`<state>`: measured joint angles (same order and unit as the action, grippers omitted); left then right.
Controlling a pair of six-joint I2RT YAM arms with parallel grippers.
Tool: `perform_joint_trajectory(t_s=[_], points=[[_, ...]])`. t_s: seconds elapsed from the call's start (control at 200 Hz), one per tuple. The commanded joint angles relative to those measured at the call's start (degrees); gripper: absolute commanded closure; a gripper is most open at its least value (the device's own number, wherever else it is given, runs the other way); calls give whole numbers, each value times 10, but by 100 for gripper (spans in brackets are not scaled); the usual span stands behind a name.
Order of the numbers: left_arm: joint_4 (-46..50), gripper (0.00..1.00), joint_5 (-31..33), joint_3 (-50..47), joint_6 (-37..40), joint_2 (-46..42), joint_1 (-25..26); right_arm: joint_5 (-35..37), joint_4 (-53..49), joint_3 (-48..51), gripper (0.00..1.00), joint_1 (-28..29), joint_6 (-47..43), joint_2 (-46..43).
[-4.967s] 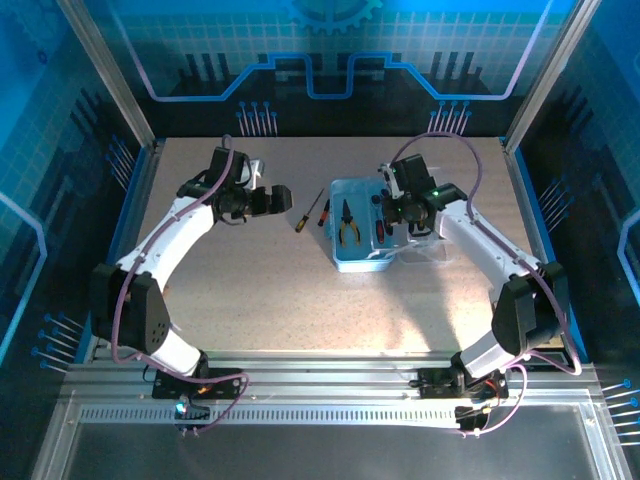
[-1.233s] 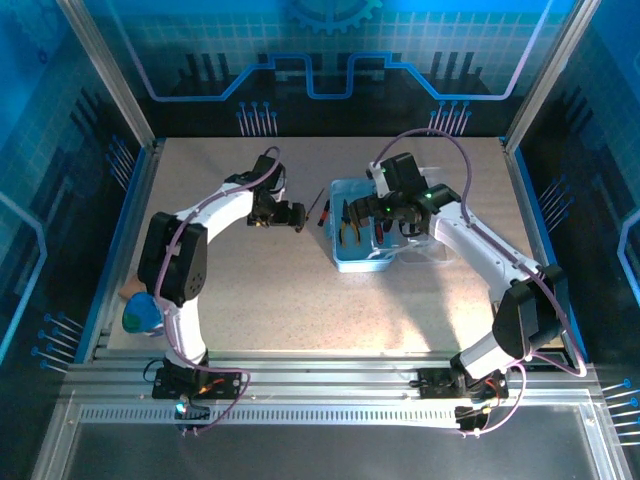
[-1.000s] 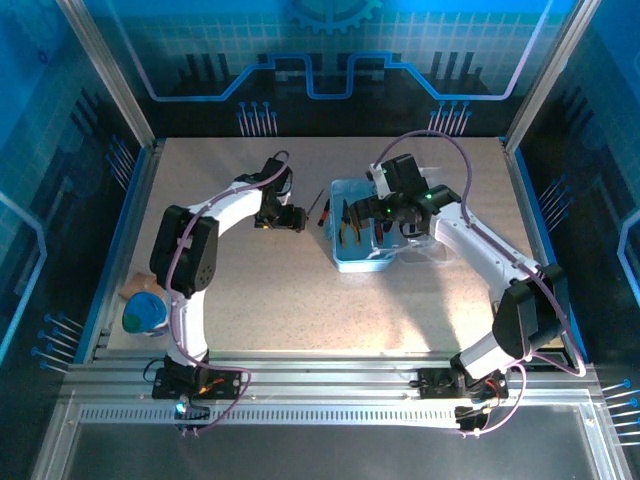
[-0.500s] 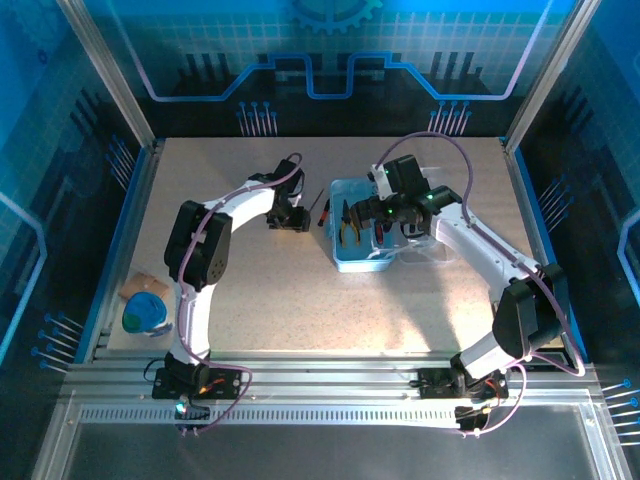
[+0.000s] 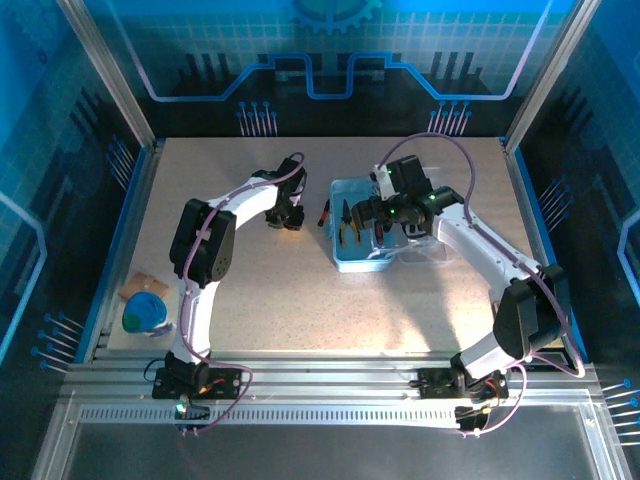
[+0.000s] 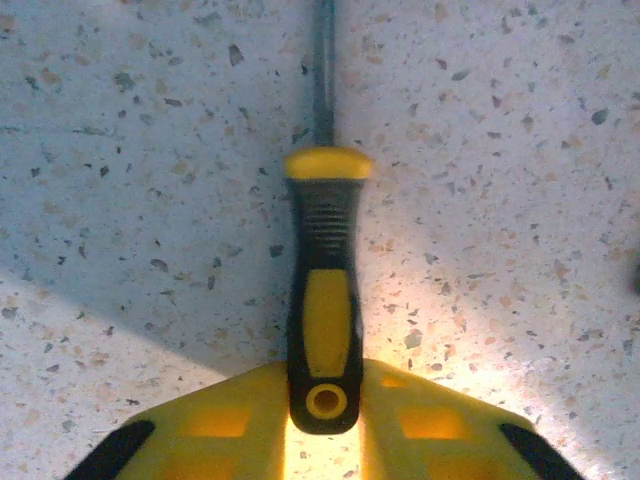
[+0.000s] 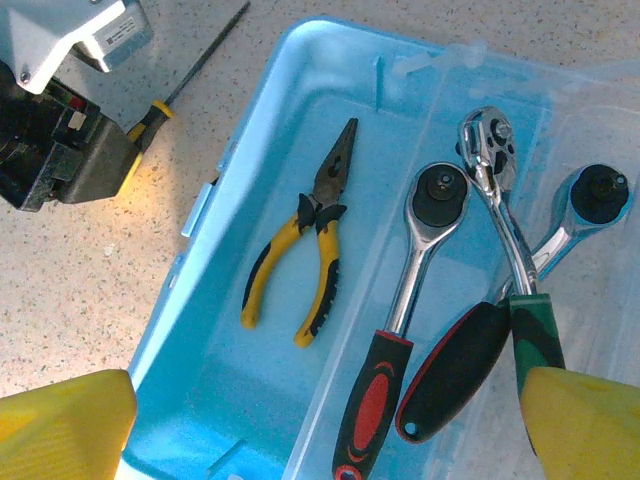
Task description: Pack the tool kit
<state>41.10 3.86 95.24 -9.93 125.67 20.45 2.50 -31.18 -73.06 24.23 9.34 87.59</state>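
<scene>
We are seeing the left gripper (image 6: 325, 430) closing around the butt end of the yellow/black screwdriver (image 6: 322, 290), its fingers (image 6: 215, 425) on both sides of the handle. The tool is lying flat on the table (image 6: 500, 200), left of the case (image 5: 352, 262), with the red/black screwdriver (image 5: 323, 212) between them. Five seconds ago this gripper was hovering well left of the screwdriver. Since then the left arm has been folding its elbow in and reaching down, and the round blue object (image 5: 147, 312) is now showing at the near left edge. The right gripper (image 7: 320, 425) is staying released, fingers spread wide, hanging over the light-blue case much as it was a second ago. Inside the case the pliers (image 7: 300, 250) are resting on the left side, with three ratchets (image 7: 400, 330) crossing on the right, one under the clear lid (image 7: 590, 110). The case itself is sitting right of centre, unmoved.
</scene>
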Motion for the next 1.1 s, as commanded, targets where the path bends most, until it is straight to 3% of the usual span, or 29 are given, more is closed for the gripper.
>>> perform_joint_trajectory(t_s=[0.0,0.235,0.485,0.68,0.956,1.096], points=[[0,85,-35,7,6,27,17,-10,6,6,0,-8,-5,-18],[2,100,-34,-1,8,18,18,-20,7,2,0,-9,-4,-16],[-25,100,-43,-55,5,-62,18,-40,7,-6,0,-10,-2,-16],[-77,100,-162,-107,-1,-152,15,-87,32,-2,0,-14,19,-21],[-159,100,-263,-161,-59,-261,16,-152,109,21,0,-19,87,-38],[-239,100,-329,-201,-106,-300,20,-170,170,42,10,-23,137,-44]])
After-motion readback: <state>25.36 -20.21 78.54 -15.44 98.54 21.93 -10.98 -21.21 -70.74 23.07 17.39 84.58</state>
